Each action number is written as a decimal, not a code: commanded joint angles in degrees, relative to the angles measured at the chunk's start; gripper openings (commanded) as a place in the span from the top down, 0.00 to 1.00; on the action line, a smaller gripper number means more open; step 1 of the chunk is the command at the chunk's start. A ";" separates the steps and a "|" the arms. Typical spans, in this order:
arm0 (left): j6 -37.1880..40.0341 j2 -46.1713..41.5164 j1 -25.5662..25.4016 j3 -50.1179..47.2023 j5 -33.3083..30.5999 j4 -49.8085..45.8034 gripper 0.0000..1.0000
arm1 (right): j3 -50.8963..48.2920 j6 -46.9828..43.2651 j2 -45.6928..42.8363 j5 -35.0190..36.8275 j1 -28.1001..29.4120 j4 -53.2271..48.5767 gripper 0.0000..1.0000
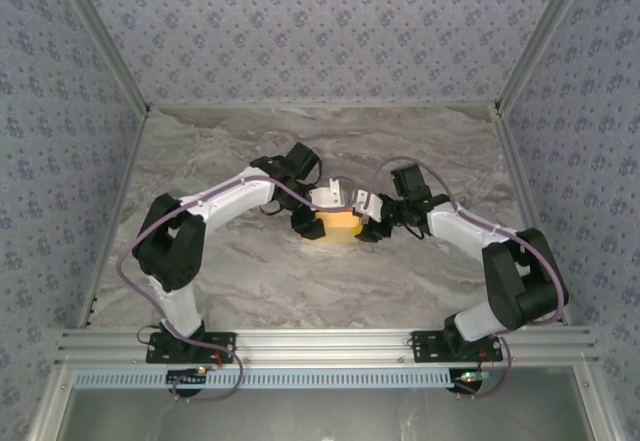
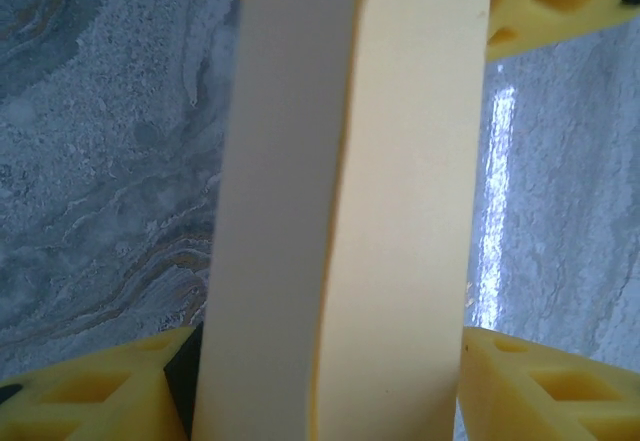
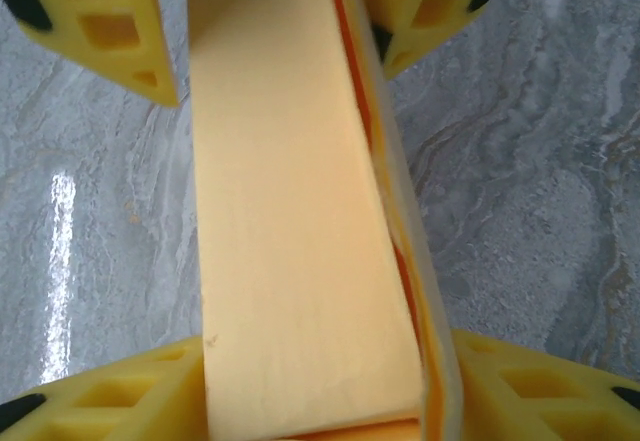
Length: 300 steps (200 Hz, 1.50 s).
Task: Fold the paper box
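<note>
At the middle of the marbled table [image 1: 240, 281], the paper box [image 1: 338, 224] lies between the two arms. The left gripper [image 1: 308, 223] stands half-wide across it. The right gripper [image 1: 372, 227] straddles it, though a firm pinch cannot be told. The card looks thin, light and easily buckled, so it is best held flat-panelled, beside the creases.

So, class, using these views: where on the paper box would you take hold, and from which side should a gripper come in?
Probably near a short end, pinched across its width, coming in end-on along its length. The paper box is a long, slim block, narrow enough to fit the jaws; the left gripper and right gripper straddle it so, from opposite ends.
</note>
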 commanded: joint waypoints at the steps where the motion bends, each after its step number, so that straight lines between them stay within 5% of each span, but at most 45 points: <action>1: -3.84 -5.60 2.24 -1.57 6.17 4.43 0.33 | 1.43 -1.23 1.63 1.79 0.51 -1.53 0.47; 54: -18.97 -19.86 10.30 -12.69 16.38 17.96 0.30 | 2.65 -1.19 2.51 0.38 0.04 -2.12 0.53; 79: -38.54 -26.98 12.22 -20.02 4.07 28.42 0.29 | 2.65 -0.03 2.23 -0.01 -0.36 -1.77 0.53; 97: -43.77 -30.96 11.35 -25.46 -2.89 31.51 0.32 | 2.74 0.99 2.26 0.16 -0.50 -1.43 0.53; 136: -41.73 -31.79 6.43 -35.24 -14.49 41.40 0.35 | 3.70 2.49 2.66 0.36 -0.44 -2.10 0.53; 204: -38.16 -24.41 5.10 -32.46 -10.13 44.23 0.52 | 4.76 2.90 3.58 2.24 0.20 -3.89 0.53; 262: -35.75 -21.61 4.95 -27.34 -9.03 37.81 0.87 | 5.79 2.84 4.47 3.46 0.71 -5.30 0.53; 300: -39.03 -21.21 4.93 -25.27 -7.70 34.93 0.89 | 5.75 3.67 4.90 6.02 1.66 -4.66 0.53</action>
